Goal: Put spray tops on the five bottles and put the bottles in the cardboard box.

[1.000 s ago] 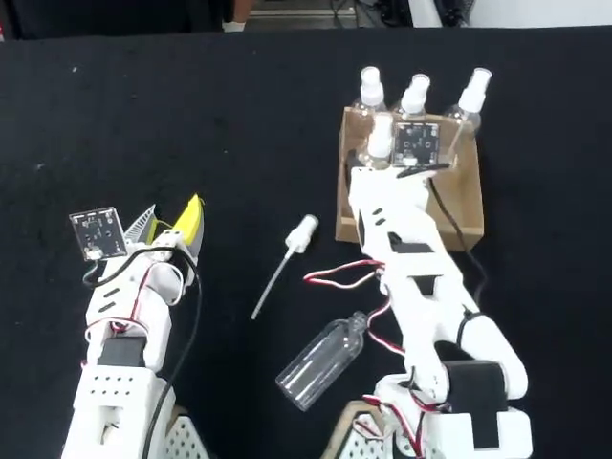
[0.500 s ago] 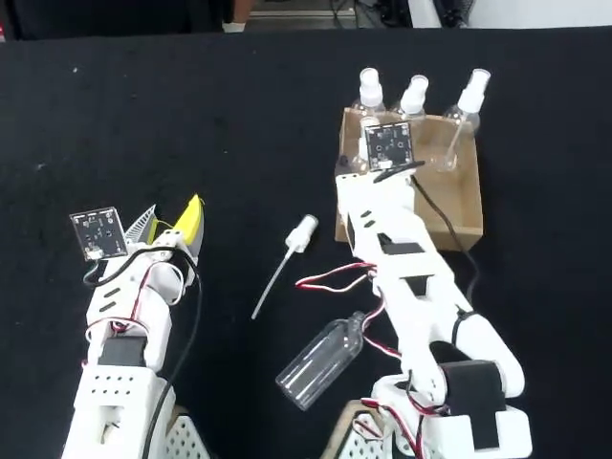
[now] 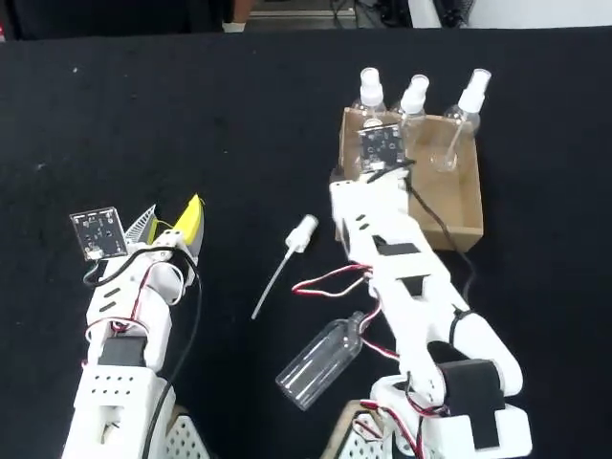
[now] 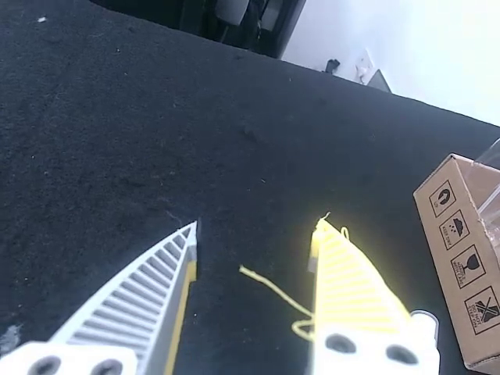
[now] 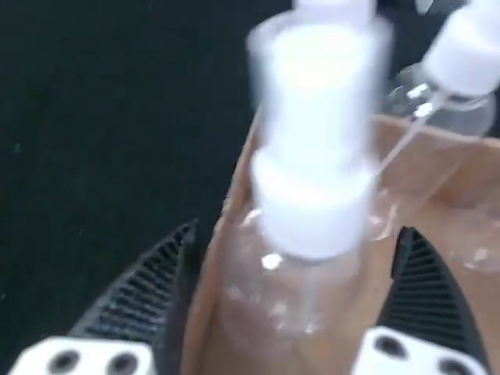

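The brown cardboard box point(image 3: 461, 206) sits on the black cloth-covered counter point(image 3: 191, 115). Three clear plastic bottles with white spray tops point(image 3: 415, 96) stand upright along its far side. The right gripper point(image 5: 297, 234) is at the box's left side, its black fingers point(image 5: 148, 289) spread wide on either side of a fourth capped clear bottle point(image 5: 312, 195) that stands upright just inside the box wall; I cannot tell whether they touch it. On the bare counter beside the box lies a loose white spray top with its long dip tube point(image 3: 300, 234). Nearer the arm bases, an uncapped clear bottle point(image 3: 320, 363) lies on its side. Well apart from these, the left gripper point(image 3: 175, 208) hovers over the counter, its yellow and white fingers parted and holding nothing.
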Controlling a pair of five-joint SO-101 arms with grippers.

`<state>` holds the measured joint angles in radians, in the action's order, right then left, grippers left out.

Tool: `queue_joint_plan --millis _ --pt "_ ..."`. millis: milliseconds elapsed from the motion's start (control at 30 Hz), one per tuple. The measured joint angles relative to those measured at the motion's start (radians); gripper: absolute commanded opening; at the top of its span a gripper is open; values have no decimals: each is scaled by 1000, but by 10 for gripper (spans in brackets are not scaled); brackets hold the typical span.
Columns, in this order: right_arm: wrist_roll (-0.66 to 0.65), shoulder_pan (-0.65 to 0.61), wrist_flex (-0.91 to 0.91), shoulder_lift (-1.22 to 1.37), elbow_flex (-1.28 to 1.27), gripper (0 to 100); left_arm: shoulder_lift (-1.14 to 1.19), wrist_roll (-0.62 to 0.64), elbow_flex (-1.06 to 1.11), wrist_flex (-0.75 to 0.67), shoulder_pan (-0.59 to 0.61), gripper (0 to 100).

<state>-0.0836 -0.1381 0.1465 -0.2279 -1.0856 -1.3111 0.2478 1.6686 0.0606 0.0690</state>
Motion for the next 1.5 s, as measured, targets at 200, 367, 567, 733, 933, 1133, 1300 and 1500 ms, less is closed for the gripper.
queue_joint_plan --millis 200,367,567,733,933,1133,1300,1500 --pt "0 -41 -5 0 0 343 0 0 0 0 0 230" --pt "0 -40 -5 0 0 344 0 0 0 0 0 230" --pt "0 -40 -5 0 0 345 0 0 0 0 0 230" --pt "0 -38 -5 0 0 345 0 0 0 0 0 230" --pt "32 -38 -17 -5 0 440 0 0 0 0 0 230" --pt "72 -38 -144 -114 0 431 0 0 0 0 0 230" --pt "74 -38 -207 -239 -61 428 0 0 0 0 0 230" --pt "74 -9 -210 -443 -181 426 0 0 0 0 0 230"
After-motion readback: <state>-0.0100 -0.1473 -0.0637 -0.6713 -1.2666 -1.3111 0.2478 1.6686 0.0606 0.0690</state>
